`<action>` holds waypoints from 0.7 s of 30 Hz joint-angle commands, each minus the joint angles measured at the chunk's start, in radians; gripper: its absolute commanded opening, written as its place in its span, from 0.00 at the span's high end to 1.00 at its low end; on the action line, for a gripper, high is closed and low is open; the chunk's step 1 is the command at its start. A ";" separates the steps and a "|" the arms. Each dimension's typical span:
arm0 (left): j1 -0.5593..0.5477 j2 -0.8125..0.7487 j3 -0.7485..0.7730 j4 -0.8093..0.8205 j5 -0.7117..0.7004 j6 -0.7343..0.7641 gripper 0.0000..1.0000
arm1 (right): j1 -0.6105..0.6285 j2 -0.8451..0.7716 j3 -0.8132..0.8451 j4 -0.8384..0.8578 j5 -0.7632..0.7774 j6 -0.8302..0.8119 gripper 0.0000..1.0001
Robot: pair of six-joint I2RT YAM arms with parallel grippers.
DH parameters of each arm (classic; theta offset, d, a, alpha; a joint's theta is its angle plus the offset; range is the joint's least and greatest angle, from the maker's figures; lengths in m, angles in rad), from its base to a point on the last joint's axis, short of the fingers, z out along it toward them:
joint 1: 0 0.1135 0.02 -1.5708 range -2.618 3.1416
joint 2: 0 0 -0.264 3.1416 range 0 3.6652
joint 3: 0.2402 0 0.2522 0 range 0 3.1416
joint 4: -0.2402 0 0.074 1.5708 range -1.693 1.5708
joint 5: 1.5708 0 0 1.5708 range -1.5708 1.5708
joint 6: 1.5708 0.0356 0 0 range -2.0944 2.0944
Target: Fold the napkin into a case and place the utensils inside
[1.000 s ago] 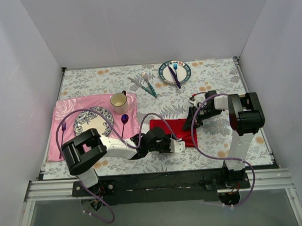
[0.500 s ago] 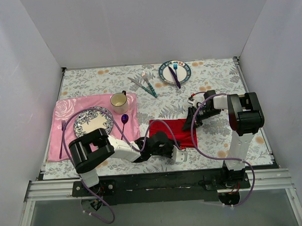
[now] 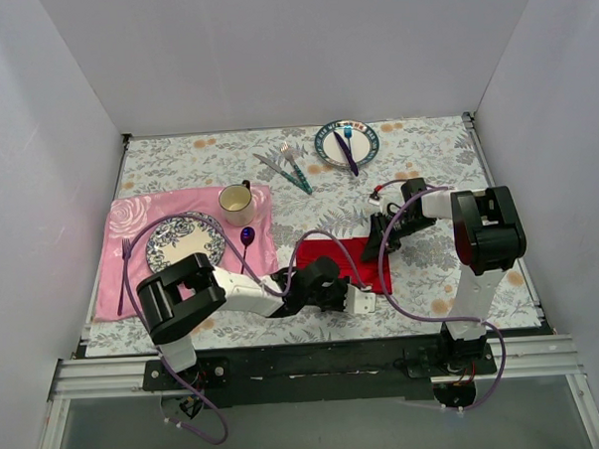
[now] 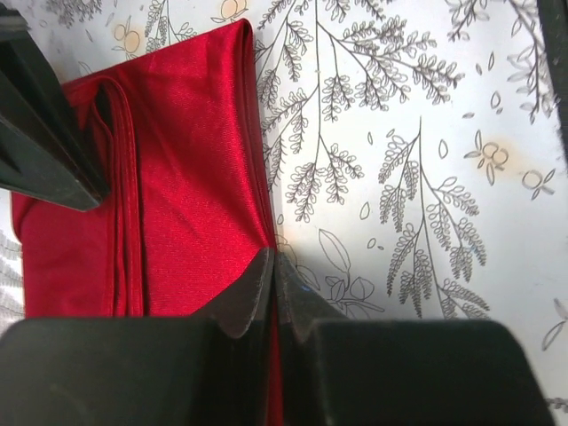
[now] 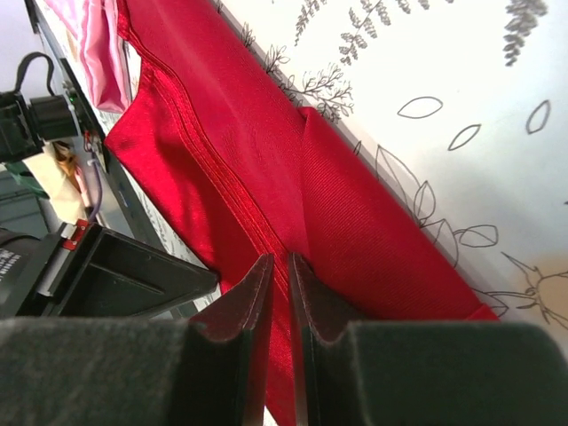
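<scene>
Both claws pinch the shiny red napkin (image 4: pixel 191 177): left claw (image 4: pixel 272 262) its layered edge, pleats lying to its left; right claw (image 5: pixel 281 266) a stitched ridge

One napkin (image 4: pixel 195 177), one placemat (image 3: pixel 116 242), two plates (image 3: pixel 191 247) (image 3: pixel 326 149), one mug (image 3: pixel 237 198), one spoon (image 3: pixel 246 235)

We see bright, even overhead light, soft shadows. The left hand (image 4: pixel 271 259) and right hand (image 5: pixel 279 262) blur at 6 o'clock; the napkin (image 4: pixel 191 160) gleams.
</scene>
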 commanded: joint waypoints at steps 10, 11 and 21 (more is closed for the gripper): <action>0.103 -0.035 0.176 -0.204 0.122 -0.284 1.00 | 0.008 -0.022 -0.040 -0.027 0.174 -0.131 0.79; 0.111 -0.034 0.179 -0.206 0.127 -0.302 1.00 | 0.007 -0.022 -0.043 -0.026 0.174 -0.134 0.79; 0.085 -0.060 0.095 -0.150 0.062 -0.215 0.66 | 0.007 -0.010 -0.035 -0.023 0.177 -0.134 0.79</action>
